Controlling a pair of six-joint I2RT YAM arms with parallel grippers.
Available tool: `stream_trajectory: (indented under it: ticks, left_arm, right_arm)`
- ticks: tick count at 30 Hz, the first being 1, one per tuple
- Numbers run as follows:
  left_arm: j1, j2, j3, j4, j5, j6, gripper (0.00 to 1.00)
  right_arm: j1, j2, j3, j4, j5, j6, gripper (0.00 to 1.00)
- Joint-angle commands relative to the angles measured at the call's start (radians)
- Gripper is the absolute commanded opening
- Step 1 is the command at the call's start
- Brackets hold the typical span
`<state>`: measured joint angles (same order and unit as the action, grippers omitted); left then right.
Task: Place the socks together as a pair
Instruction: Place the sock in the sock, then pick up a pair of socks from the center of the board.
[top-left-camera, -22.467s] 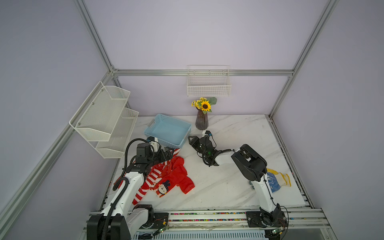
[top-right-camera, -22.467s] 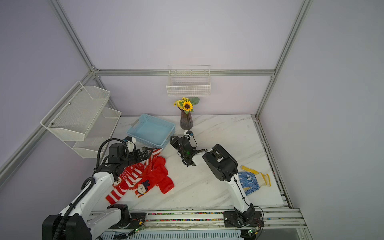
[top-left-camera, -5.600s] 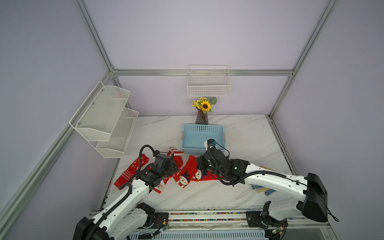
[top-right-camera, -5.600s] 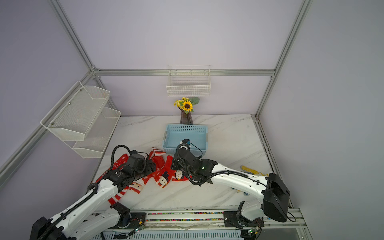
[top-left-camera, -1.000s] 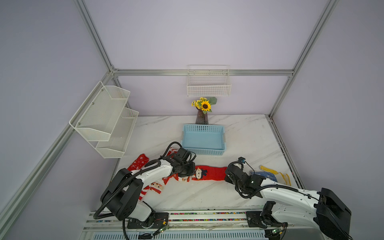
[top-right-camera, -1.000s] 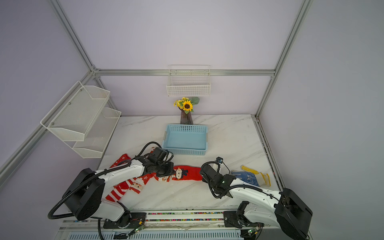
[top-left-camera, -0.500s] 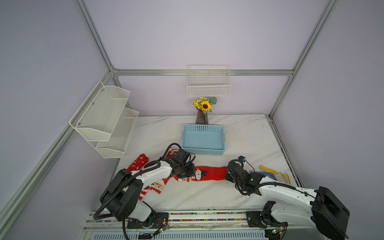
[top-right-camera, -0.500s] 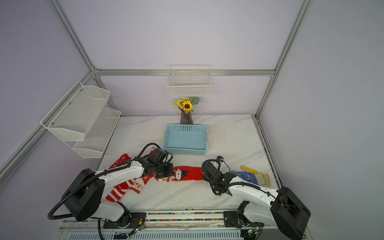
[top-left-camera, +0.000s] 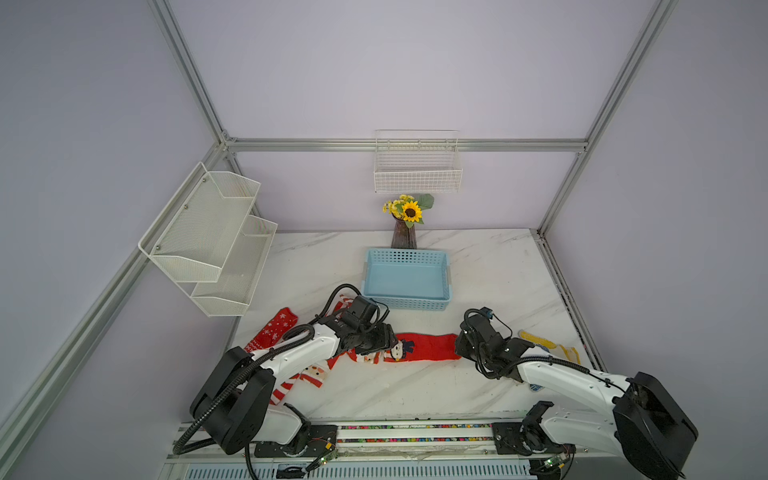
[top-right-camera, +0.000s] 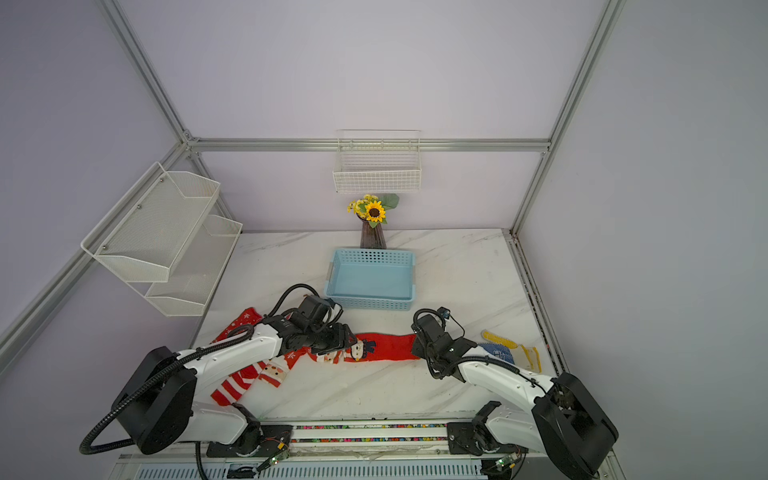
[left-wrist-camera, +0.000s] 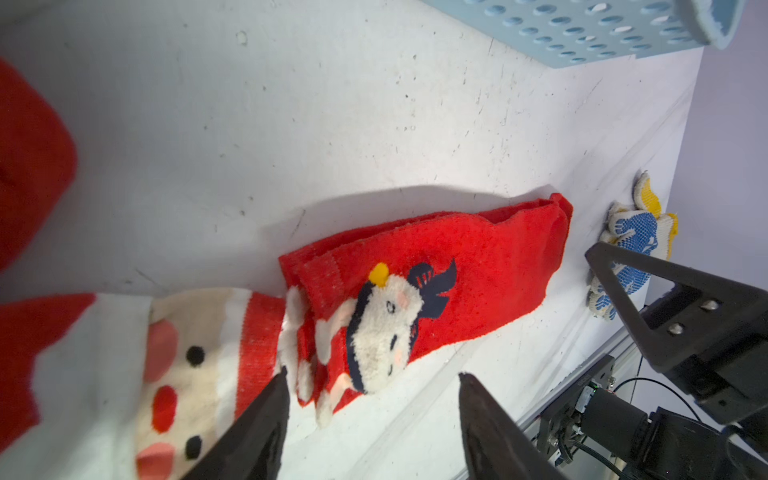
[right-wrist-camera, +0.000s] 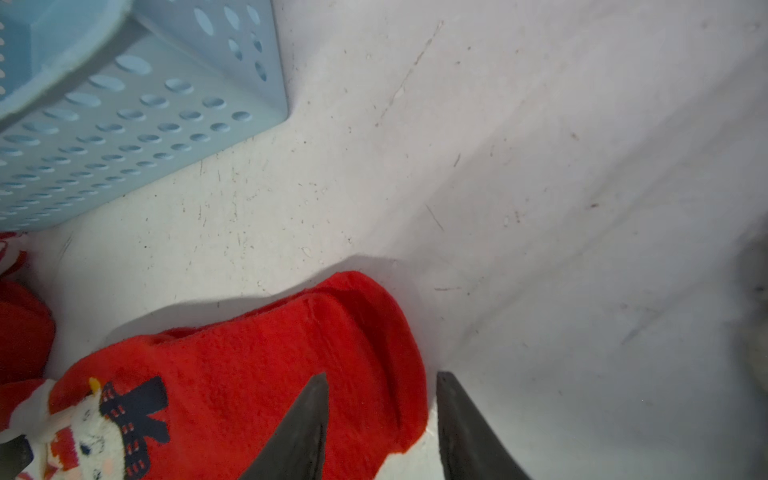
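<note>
Left tool (left-wrist-camera: 372, 374) and right tool (right-wrist-camera: 381, 374) gape over stacked snowman socks (left-wrist-camera: 490, 257).

The snowman socks (left-wrist-camera: 478, 257) look to me like fuzzy red knit cloth, the face a tufted white pile. The table (right-wrist-camera: 540, 145) reads as smooth marble-look stone, finely scratched. The blue basket (right-wrist-camera: 124, 124) is matt perforated plastic. The gloves (left-wrist-camera: 631, 232) on the right are cream knit with blue rubbery dots. The left gripper (left-wrist-camera: 372, 374) has matt black plastic fingers (left-wrist-camera: 257, 432). On the far wall I see a white wire basket (top-left-camera: 417, 174) on a dull brushed metal rail (top-left-camera: 311, 145).
</note>
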<state>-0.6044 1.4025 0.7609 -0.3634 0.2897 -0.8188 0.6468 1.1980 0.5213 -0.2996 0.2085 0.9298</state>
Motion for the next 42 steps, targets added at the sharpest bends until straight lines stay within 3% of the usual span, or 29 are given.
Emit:
stream_trajectory:
  ticks: [1,19,22,28,33,42]
  left_arm:
    - [-0.001,-0.006,-0.022,0.02,0.019,-0.013,0.64]
    - [-0.001,-0.003,-0.03,0.017,0.004,-0.024,0.64]
    - [-0.001,0.001,-0.028,0.014,0.007,-0.025,0.64]
    - [-0.001,0.0,-0.022,0.011,0.007,-0.029,0.64]
    - [-0.004,0.001,-0.019,0.011,0.011,-0.019,0.64]
    - [-0.028,0.081,0.013,0.017,0.031,-0.022,0.63]
  right_arm:
    - [-0.014,0.029,0.006,0.046,-0.065,-0.006,0.46]
    - [-0.033,0.15,-0.005,0.076,-0.036,-0.018,0.45]
    - [-0.032,0.167,0.001,0.071,-0.034,-0.019,0.39]
    - [-0.035,0.167,0.011,0.034,0.007,-0.016,0.13]
    - [-0.053,0.147,0.014,0.015,0.032,-0.027,0.0]
    - [-0.073,0.118,-0.003,0.011,0.019,-0.035,0.0]
